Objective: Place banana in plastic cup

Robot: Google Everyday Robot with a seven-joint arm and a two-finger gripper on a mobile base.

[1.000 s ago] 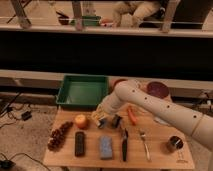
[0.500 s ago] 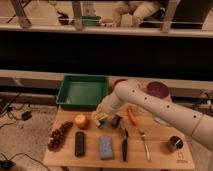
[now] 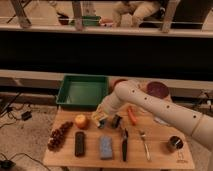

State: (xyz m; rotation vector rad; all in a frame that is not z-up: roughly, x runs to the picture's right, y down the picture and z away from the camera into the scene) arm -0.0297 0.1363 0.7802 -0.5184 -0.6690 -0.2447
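My gripper [image 3: 108, 119] is at the end of the white arm that reaches in from the right. It hangs low over the middle of the wooden table [image 3: 160, 155], just right of the orange fruit [image 3: 81, 121]. A pale yellow piece, the banana [image 3: 98, 116], shows at the gripper's left side. Most of it is hidden by the gripper. A small blue-grey shape right below it looks like the plastic cup [image 3: 102, 123]. I cannot tell whether the banana touches the cup or is inside it.
A green tray [image 3: 83, 91] stands at the back left of the table. On the table lie grapes [image 3: 59, 135], a black block [image 3: 79, 143], a blue sponge [image 3: 105, 147], a knife [image 3: 124, 145], a fork [image 3: 145, 145], a carrot piece [image 3: 132, 116] and a dark can [image 3: 174, 143]. A round container [image 3: 157, 90] stands at the back right.
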